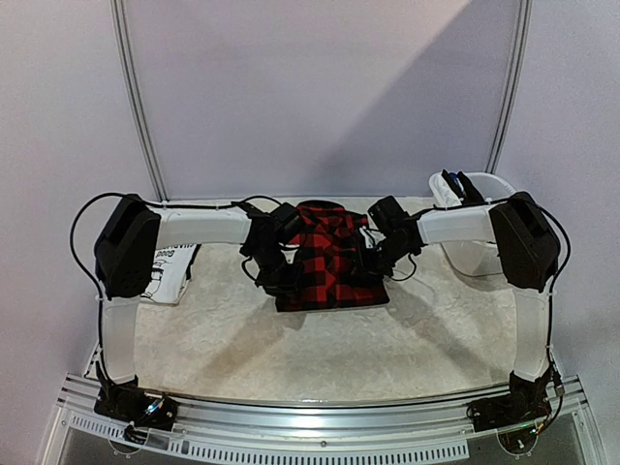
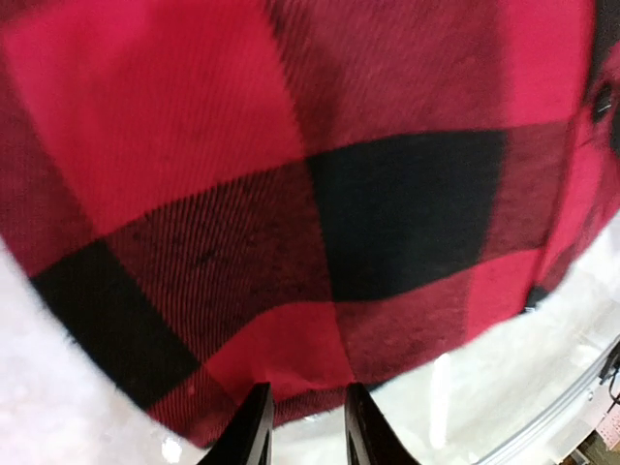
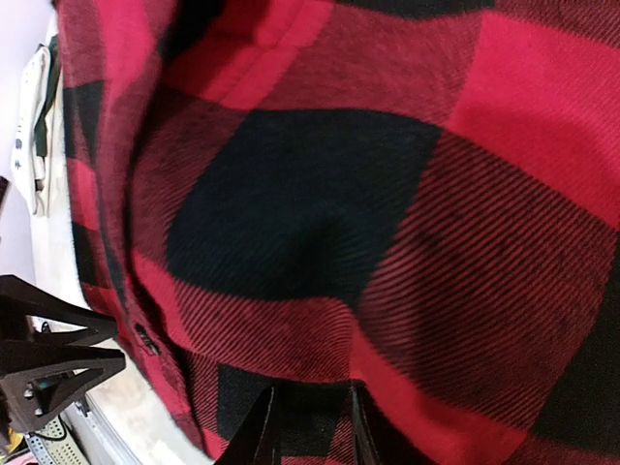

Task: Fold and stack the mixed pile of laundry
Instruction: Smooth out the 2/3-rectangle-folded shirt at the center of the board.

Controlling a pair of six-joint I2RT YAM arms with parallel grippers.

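The plaid shirt (image 1: 329,263) was by the middle of the tabletop's (image 1: 291,354) far edge, spread between the two arms. The left hand (image 2: 305,421) was part open over its hem. The jaws stood narrow and the red-and-black cloth lay beneath the fingertips, with bare tabletop showing just below. The right hand (image 3: 310,426) was likewise part open over the opposite side of the shirt, where cloth showed beneath the gap between its fingers. A folded white T-shirt (image 1: 170,276) lay at the left edge, partly under the left arm. The white tub (image 1: 475,254) stood at the far right corner with other garments in it.

The step in hand looked like a fold of the plaid shirt. To do it well, both hands would need to travel together at the same height and pace so the cloth stayed taut and square between them. A lag on one side would skew the crease. A left grip right at the hem would be shallow, so a sharp pull might slip it free and a gentle, even motion seemed wiser. The buttoned front edge near the right hand could bunch, so the moving edge should be laid flat on the rest of the shirt before either hand let go.
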